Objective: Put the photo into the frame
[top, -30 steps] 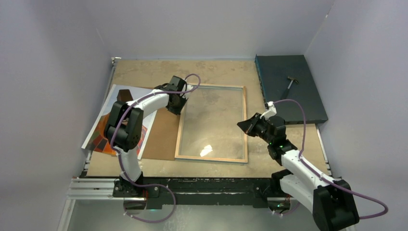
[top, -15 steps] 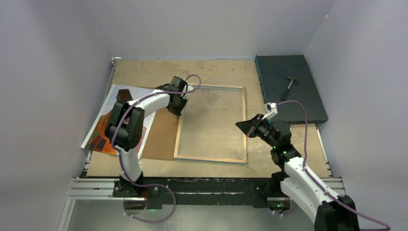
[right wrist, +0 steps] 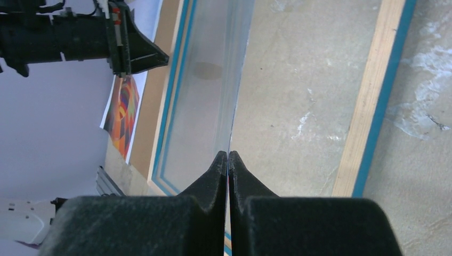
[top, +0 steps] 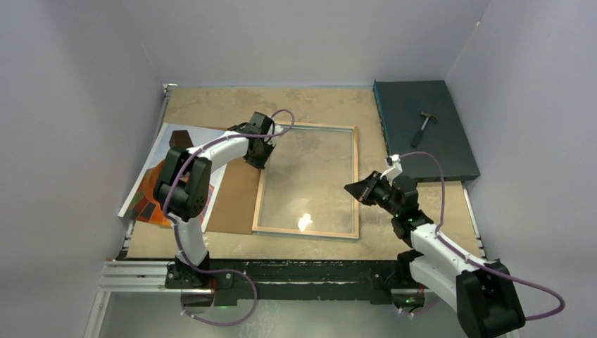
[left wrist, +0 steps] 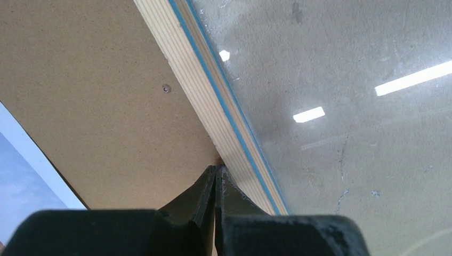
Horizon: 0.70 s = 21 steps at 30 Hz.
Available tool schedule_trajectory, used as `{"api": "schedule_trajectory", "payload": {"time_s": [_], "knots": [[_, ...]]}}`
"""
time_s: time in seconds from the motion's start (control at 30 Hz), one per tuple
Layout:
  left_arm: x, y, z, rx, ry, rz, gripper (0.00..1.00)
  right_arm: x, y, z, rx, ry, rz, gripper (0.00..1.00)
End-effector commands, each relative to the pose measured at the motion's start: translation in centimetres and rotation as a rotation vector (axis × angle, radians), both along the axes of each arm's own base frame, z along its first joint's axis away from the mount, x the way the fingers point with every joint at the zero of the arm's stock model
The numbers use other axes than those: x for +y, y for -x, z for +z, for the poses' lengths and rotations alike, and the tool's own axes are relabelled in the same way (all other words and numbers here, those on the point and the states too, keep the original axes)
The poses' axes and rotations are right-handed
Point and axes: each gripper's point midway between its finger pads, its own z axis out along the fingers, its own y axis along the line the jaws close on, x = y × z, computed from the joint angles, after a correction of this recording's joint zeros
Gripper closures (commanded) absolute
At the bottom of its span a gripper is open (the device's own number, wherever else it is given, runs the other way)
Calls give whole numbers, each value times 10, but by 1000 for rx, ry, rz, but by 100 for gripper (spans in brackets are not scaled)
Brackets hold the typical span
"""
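Item: frame (top: pixel 308 232), wood back up on counter (top: pixel 211 105); near end edged left as closed right pincer (top: pixel 350 187) advanced over its right rail, closed left pincer (top: pixel 260 160) at left rail; photo (top: pixel 148 197) outside, far left, not yet inserted.

Your left gripper (left wrist: pixel 216 176) sits at the bottom of the view, jaws pressed together with nothing between them. The tips point at the seam where the brown backing board (left wrist: pixel 96 96) meets the frame (left wrist: pixel 197 90); you can't tell if they touch it. The frame's rail runs diagonally from the top edge down to the fingers, pale wood with a thin blue line along its inner side. Right of it lies the glass (left wrist: pixel 346 106), streaked with bright reflections. A small round mark (left wrist: pixel 167 88) dots the board. At lower left shows a corner of the photo (left wrist: pixel 21 170), white border and blue sky.
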Motion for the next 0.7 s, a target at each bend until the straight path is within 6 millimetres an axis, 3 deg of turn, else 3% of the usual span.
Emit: {"api": "schedule_trajectory", "payload": {"time_s": [0.0, 0.17, 0.4, 0.67], "knots": [[-8, -4, 6, -21, 32, -4, 100, 2, -4, 4, -25, -27, -15, 100], [-7, -3, 5, -19, 31, -6, 100, 3, -2, 11, -55, -41, -2, 100], [-8, -1, 9, -14, 48, 1, 100, 4, 4, 46, -188, -48, 35, 100], [-10, 5, 8, 7, 111, 11, 100, 2, -1, 40, -175, -55, 1, 100]]}}
